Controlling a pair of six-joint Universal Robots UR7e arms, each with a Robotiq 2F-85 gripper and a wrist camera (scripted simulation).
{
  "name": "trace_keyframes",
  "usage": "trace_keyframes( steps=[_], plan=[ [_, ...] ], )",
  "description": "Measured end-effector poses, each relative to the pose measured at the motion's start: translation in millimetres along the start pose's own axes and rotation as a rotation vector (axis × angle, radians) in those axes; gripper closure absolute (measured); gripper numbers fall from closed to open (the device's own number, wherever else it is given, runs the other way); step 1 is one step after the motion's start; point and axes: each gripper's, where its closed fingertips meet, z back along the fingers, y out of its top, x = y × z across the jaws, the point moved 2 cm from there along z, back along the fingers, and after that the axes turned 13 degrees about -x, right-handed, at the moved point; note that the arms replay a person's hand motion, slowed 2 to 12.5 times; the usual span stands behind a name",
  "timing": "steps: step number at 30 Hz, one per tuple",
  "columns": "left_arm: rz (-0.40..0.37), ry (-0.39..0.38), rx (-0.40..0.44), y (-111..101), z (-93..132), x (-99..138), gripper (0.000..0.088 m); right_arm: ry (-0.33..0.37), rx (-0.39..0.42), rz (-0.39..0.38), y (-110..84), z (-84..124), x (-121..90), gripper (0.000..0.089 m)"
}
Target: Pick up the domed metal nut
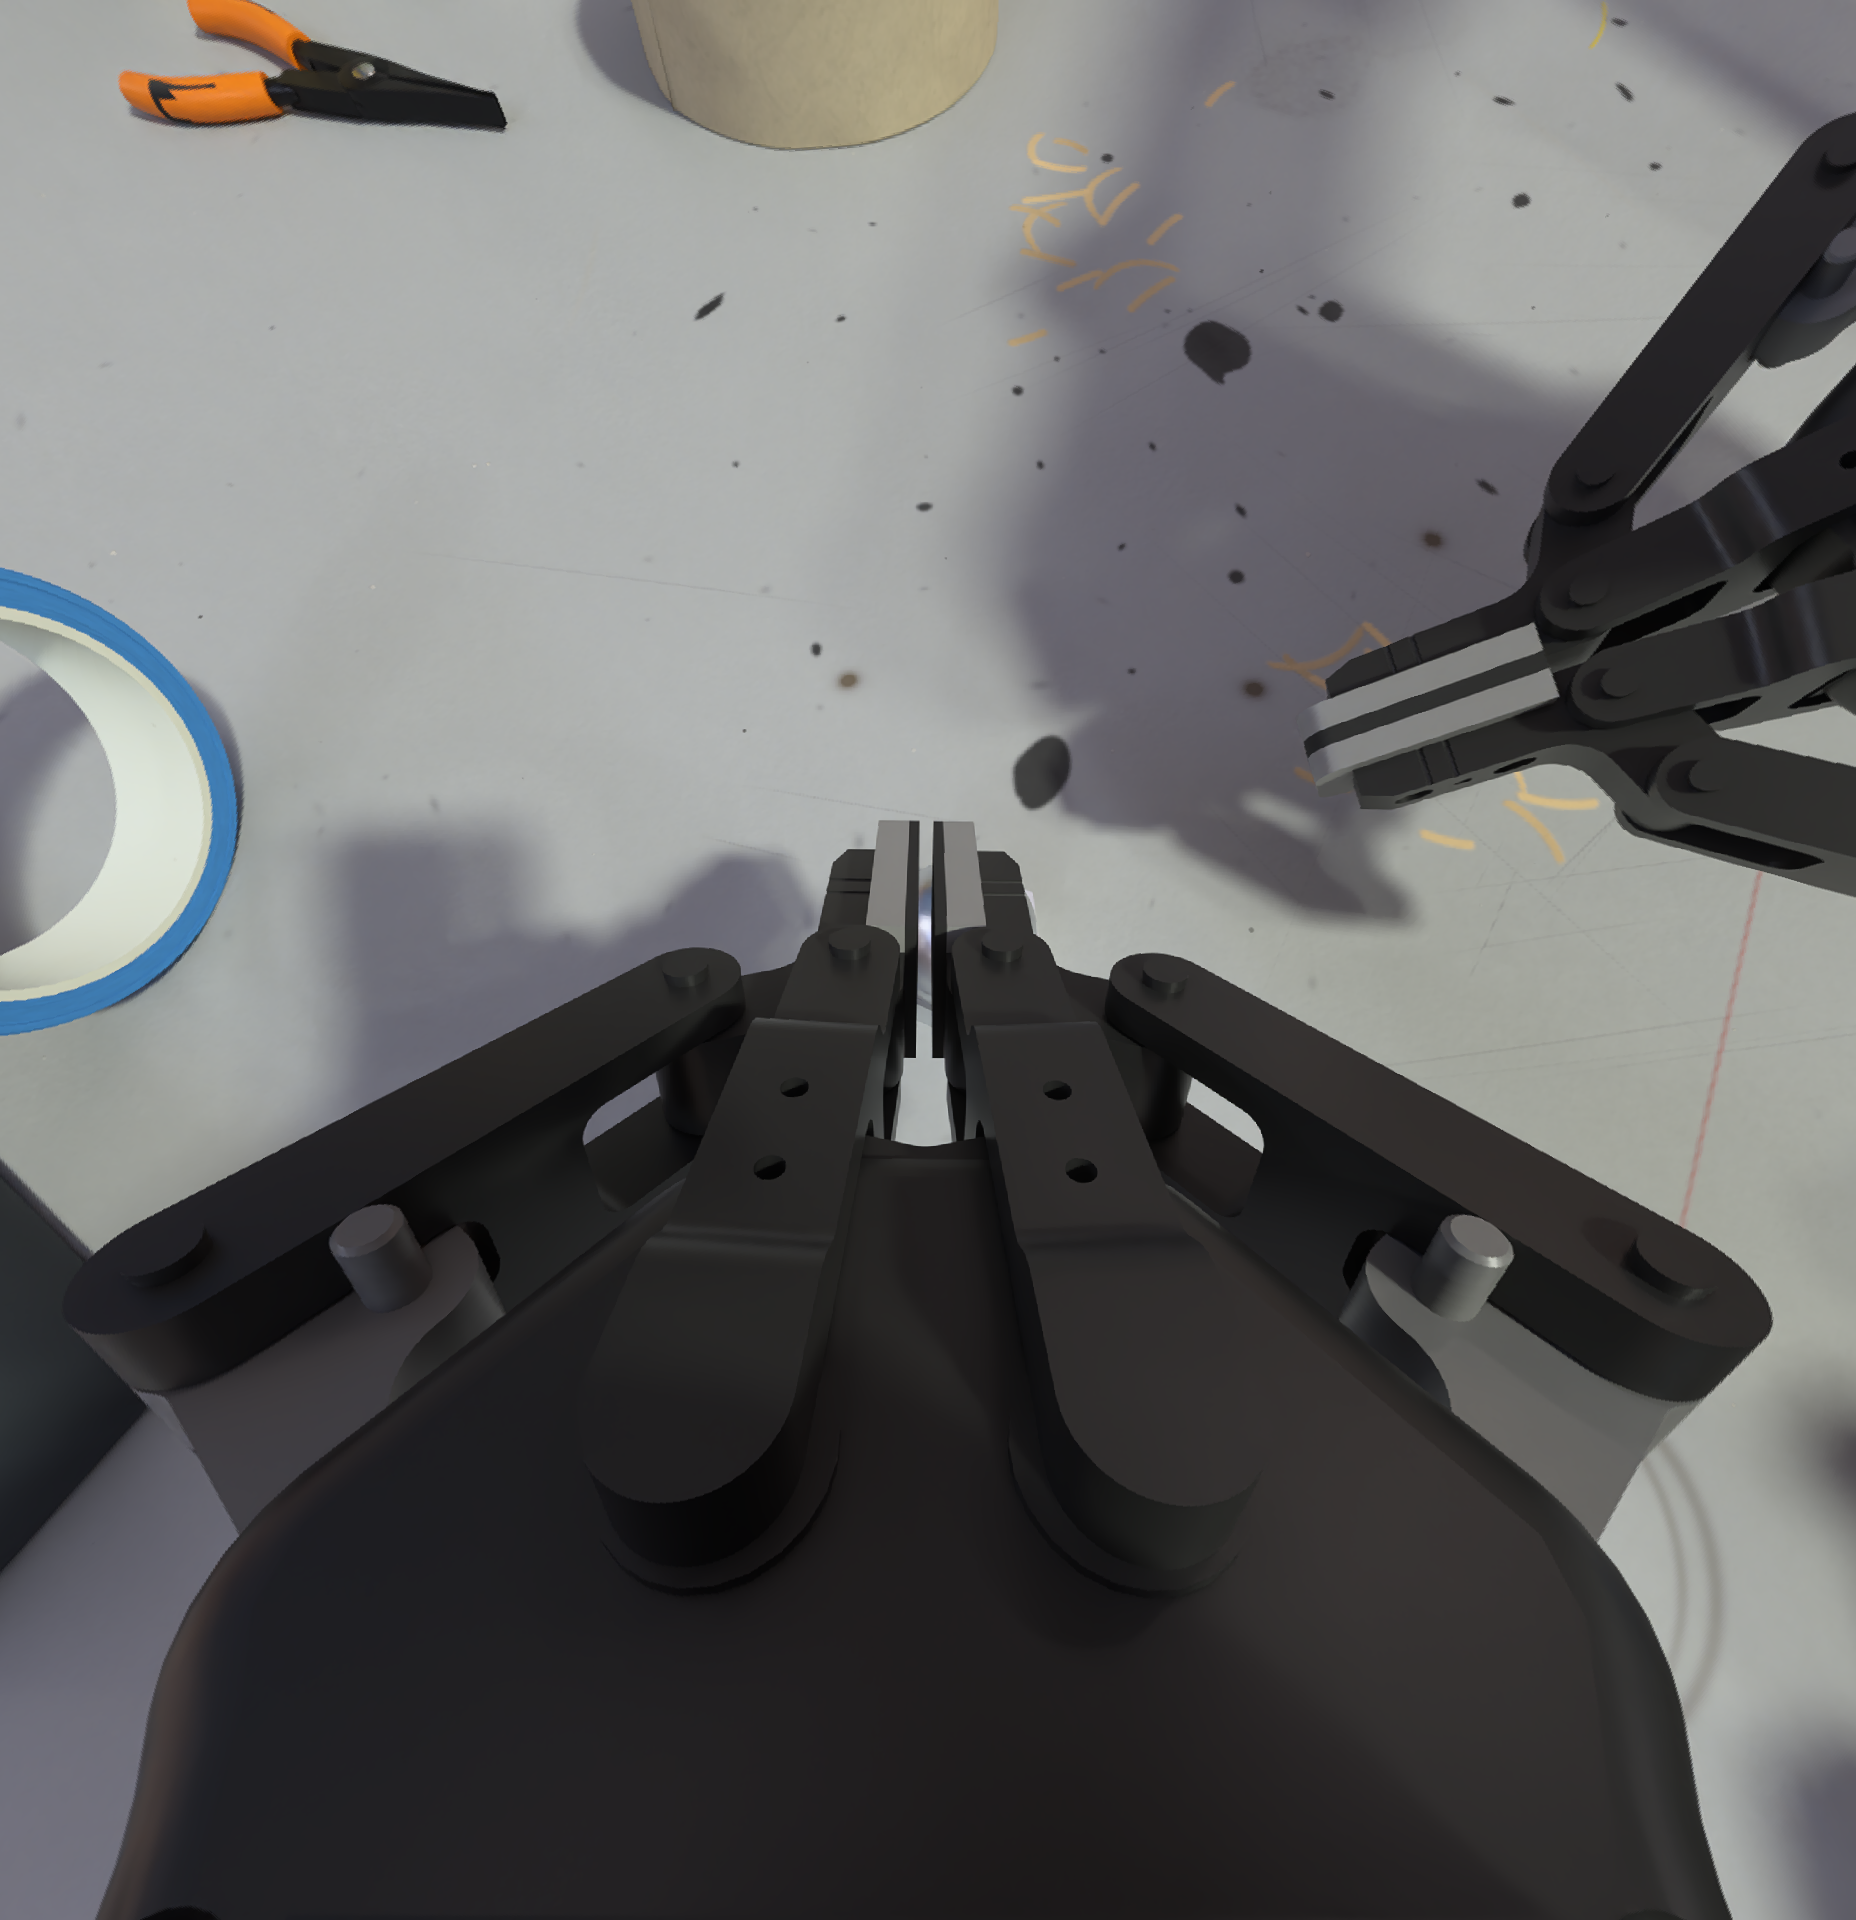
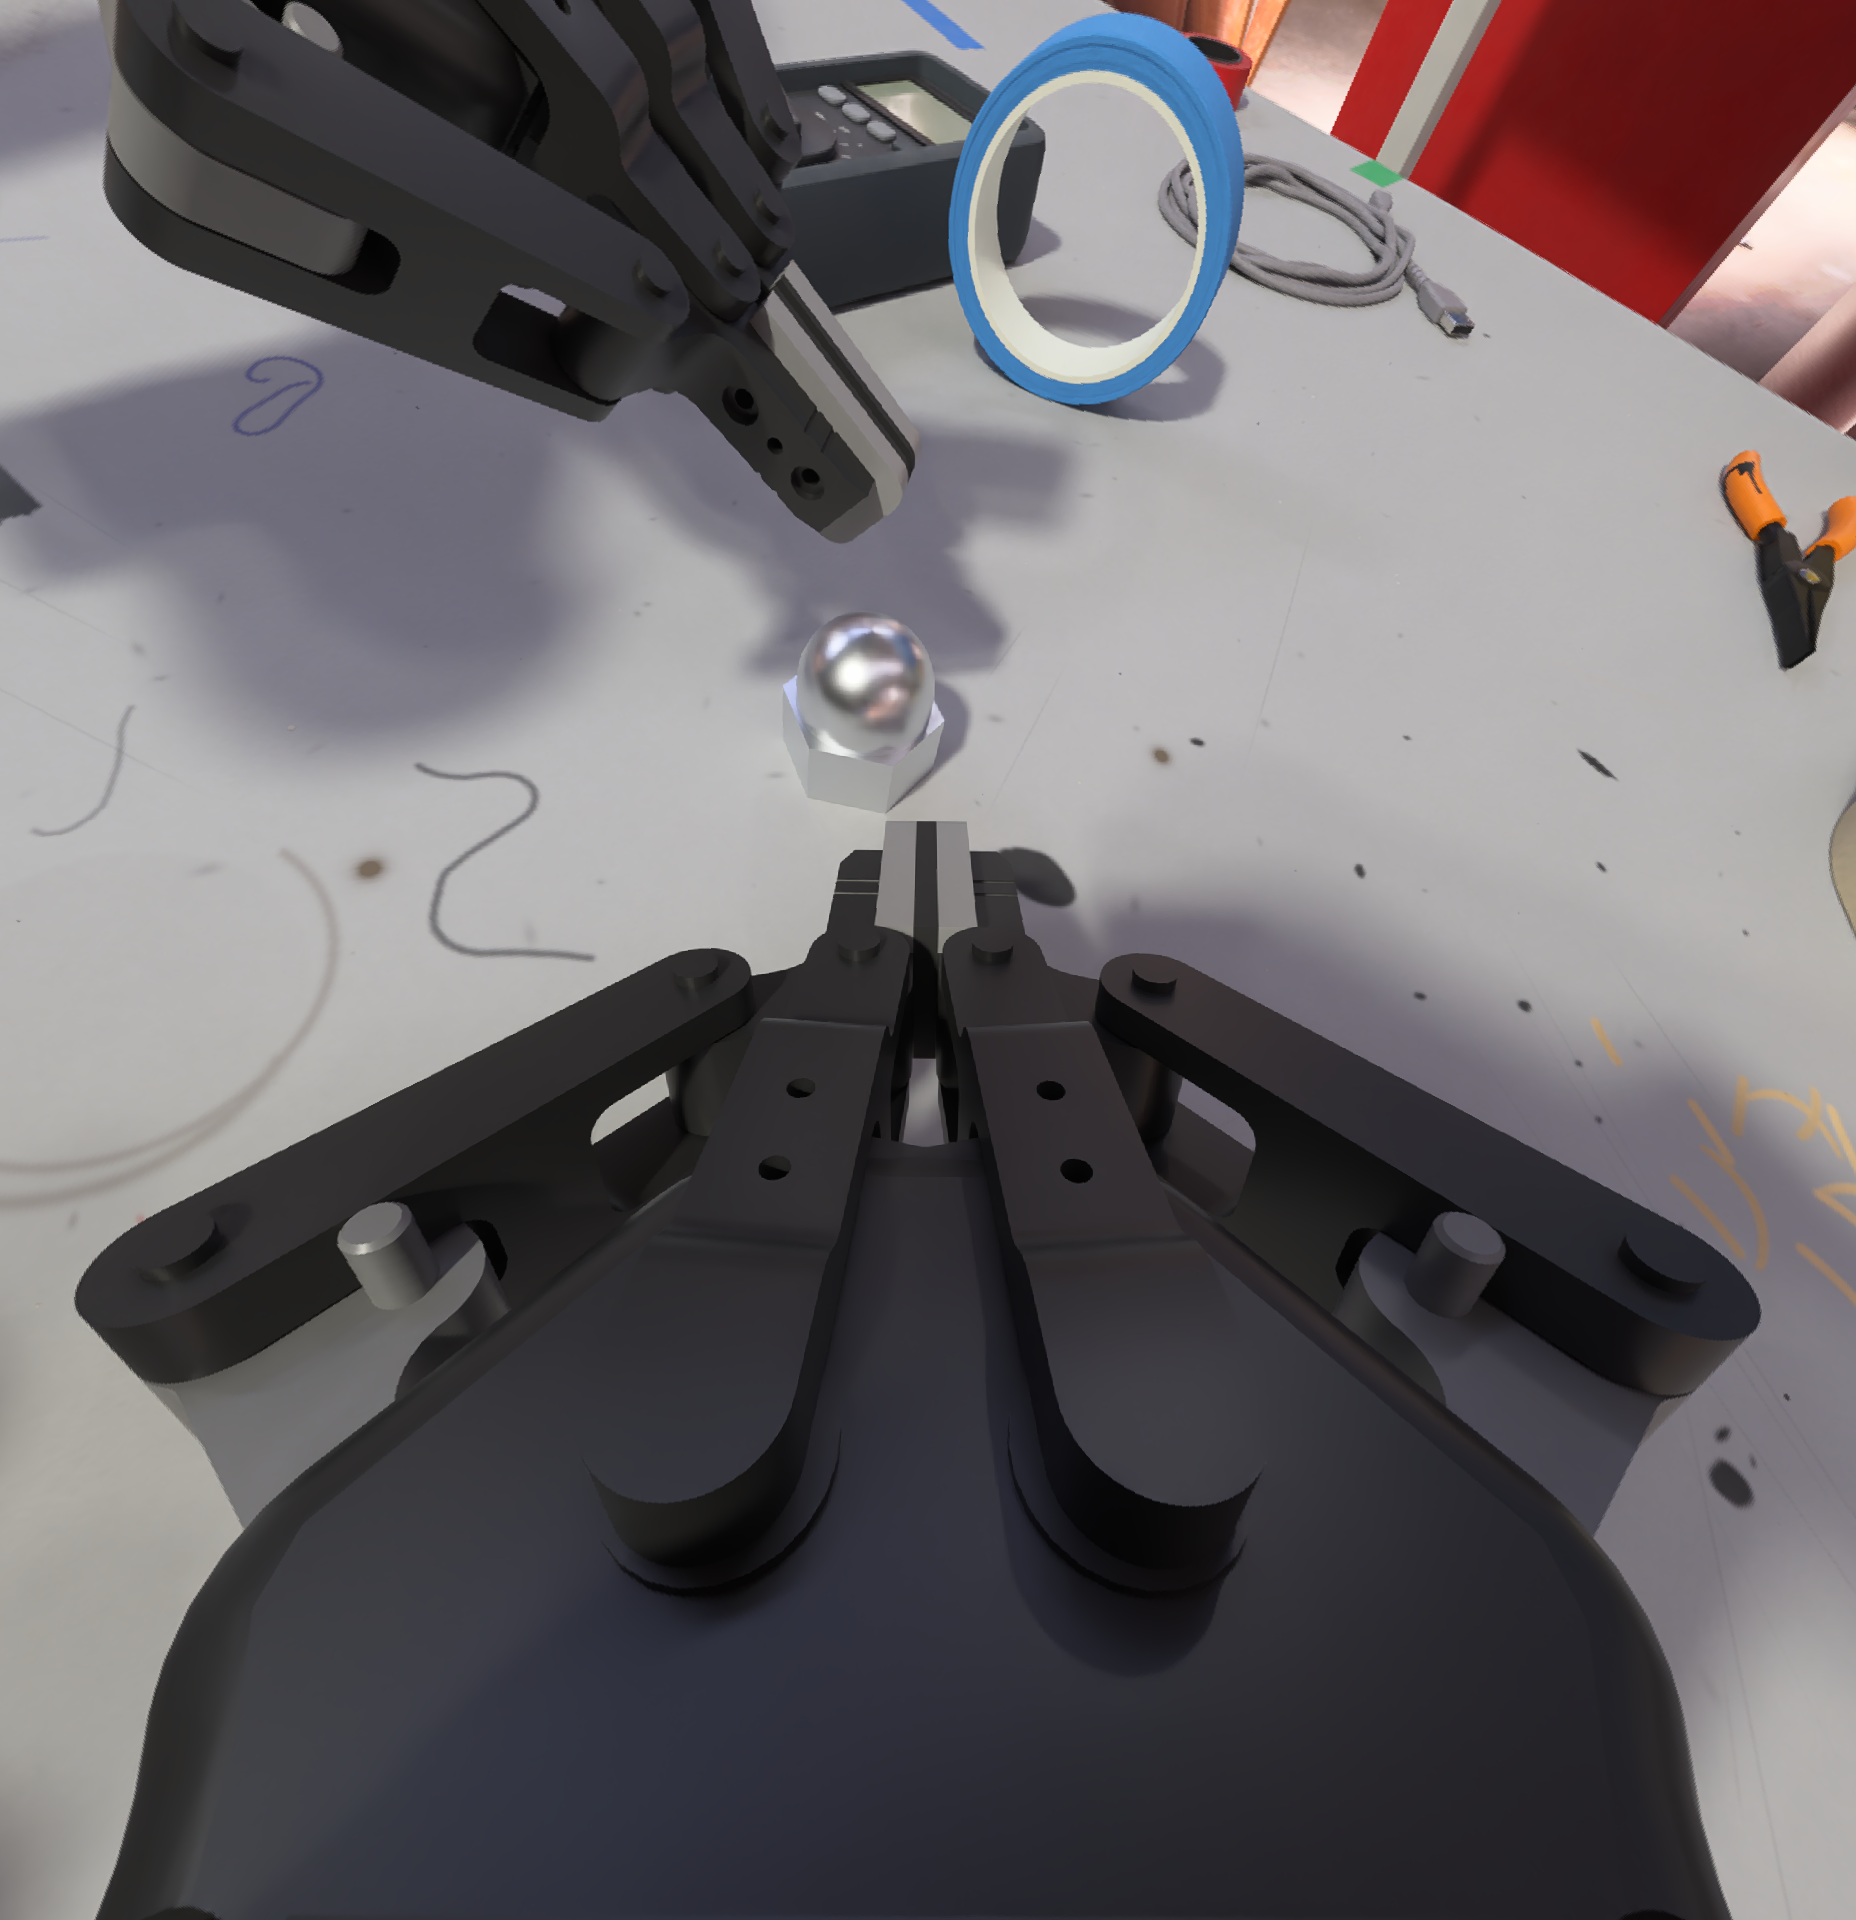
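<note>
The domed metal nut (image 2: 864,707) stands upright on the grey table (image 2: 1319,675), shiny dome up on a hexagonal base. My left gripper (image 2: 851,499) is shut and empty, hovering above and just behind the nut without touching it. In the left wrist view the left gripper (image 1: 926,831) hides most of the nut; only a shiny sliver (image 1: 922,920) shows through the gap between the fingers. My right gripper (image 2: 926,829) is shut and empty, its tips just short of the nut's near side. It also shows in the left wrist view (image 1: 1329,743), off to the right.
A blue tape roll (image 2: 1095,208) stands on edge behind the nut, also in the left wrist view (image 1: 176,790). Orange-handled pliers (image 2: 1786,551), a dark device with buttons (image 2: 903,135), a coiled grey cable (image 2: 1319,239), a beige cylinder (image 1: 815,73) and a red panel (image 2: 1630,125) lie farther off.
</note>
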Motion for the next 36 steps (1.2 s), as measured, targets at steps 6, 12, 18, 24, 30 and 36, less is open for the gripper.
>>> trace_keyframes(
  steps=[6,12,18,24,30,36],
  plan=[
    [0.004,-0.017,-0.006,1,-2,2,0.0857,0.004,-0.007,-0.008,-1.4,-1,1,0.0893],
    [0.004,-0.01,-0.049,-3,-8,1,0.0859,0.005,-0.009,-0.013,-2.6,-2,2,0.0893],
    [-0.008,0.004,-0.059,-5,-9,1,0.0882,0.005,-0.012,-0.014,-4.6,-1,3,0.0893],
    [-0.013,0.01,-0.062,-5,-9,2,0.0857,0.003,-0.015,-0.02,-6.4,-1,4,0.0893],
    [0.004,-0.002,-0.058,-5,-5,2,0.0787,-0.006,-0.015,-0.027,-7.1,0,9,0.0893],
    [0.023,-0.009,-0.04,-3,5,0,0.0725,-0.017,-0.018,-0.051,-7.4,3,20,0.0893]
  ],
)
